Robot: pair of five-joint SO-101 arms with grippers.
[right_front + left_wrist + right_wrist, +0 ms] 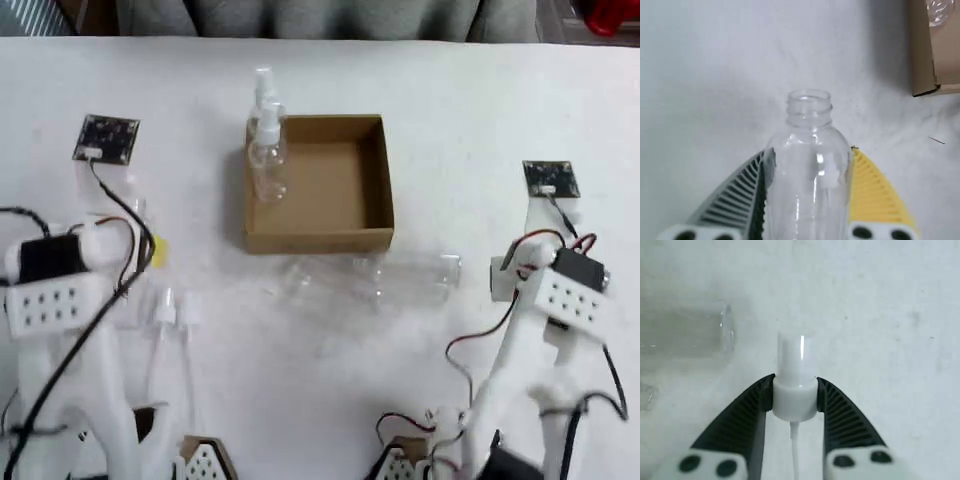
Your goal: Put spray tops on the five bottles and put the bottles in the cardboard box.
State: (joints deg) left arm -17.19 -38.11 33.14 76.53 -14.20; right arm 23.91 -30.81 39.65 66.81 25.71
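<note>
My left gripper (811,151) is shut on a clear bottle (809,150) with a bare, open neck, held just above the white table. My right gripper (795,381) is shut on a white spray top (796,385), whose thin tube points back toward the wrist. The cardboard box (365,215) sits at the table's middle. Two capped bottles (268,155) stand at its left side. Two more clear bottles (330,280) lie on their sides in front of the box, and one of them (685,337) lies close beside my right gripper.
Two loose spray tops (175,308) lie on the table beside the left arm (60,290). The right arm (560,295) stands to the right of the box. A corner of the box (935,60) is near the held bottle.
</note>
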